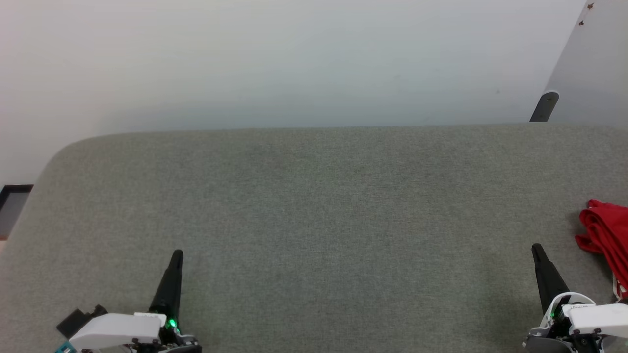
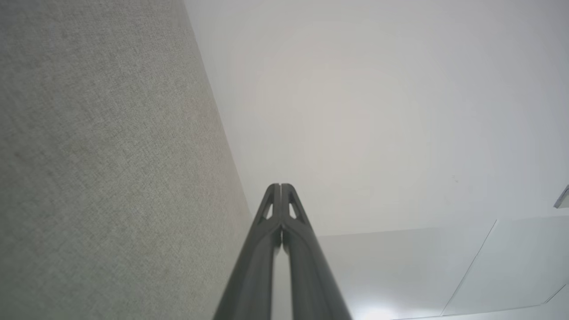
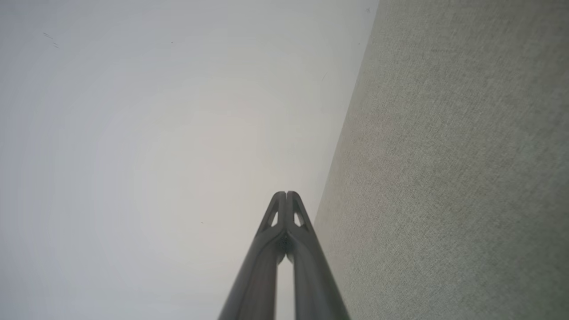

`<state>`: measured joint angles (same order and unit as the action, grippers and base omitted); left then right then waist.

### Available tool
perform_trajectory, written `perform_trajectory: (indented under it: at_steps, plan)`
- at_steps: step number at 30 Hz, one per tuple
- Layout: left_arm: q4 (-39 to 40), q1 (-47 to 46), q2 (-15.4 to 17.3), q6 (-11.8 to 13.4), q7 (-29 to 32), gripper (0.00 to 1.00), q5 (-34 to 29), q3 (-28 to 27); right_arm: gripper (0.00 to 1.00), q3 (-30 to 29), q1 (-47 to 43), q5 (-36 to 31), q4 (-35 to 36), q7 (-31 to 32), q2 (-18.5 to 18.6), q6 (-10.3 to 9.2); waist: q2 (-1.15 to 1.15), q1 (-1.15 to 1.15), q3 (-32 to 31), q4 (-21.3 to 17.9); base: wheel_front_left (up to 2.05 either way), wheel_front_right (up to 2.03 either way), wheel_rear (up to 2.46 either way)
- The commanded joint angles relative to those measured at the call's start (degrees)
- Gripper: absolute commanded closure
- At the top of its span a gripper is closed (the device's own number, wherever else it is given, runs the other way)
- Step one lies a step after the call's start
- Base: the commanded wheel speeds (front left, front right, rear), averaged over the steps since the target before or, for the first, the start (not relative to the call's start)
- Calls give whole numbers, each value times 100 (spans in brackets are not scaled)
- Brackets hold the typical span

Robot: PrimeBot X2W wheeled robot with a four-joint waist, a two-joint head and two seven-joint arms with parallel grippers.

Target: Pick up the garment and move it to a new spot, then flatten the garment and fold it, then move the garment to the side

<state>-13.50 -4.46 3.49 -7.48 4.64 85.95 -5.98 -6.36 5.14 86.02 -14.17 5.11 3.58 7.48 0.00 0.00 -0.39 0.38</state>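
The garment [image 1: 607,236] is a bunched red heap at the far right edge of the grey fabric table [image 1: 314,206], partly cut off by the head view's border. My right gripper [image 1: 536,248] hovers just left of it, shut and empty, fingertips pressed together in the right wrist view [image 3: 286,194]. At the lower left my left gripper [image 1: 177,254] is also shut with nothing in it, far from the garment; the left wrist view shows its tips [image 2: 280,186] touching.
A pale wall rises beyond the table's far edge. A grey panel with a dark foot [image 1: 544,105] stands at the back right. A dark box [image 1: 12,201] sits off the table's left edge. The table's rounded corner is at the far left.
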Motion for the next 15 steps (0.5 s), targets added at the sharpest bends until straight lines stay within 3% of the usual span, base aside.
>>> perform_trajectory:
  at_steps: [1, 15]
  plan:
    - [4, -89, -13, -2, 30, 100, 103, -24, 100, -12, 78, 109, 32, 31, -11, 2, 0, 0, 4, -3, 0, 0, 0]
    - [-55, -200, -57, -2, 191, 100, 609, -56, 100, -21, 144, 581, 23, 141, -78, 2, 0, 0, 49, -33, 0, 0, 0]
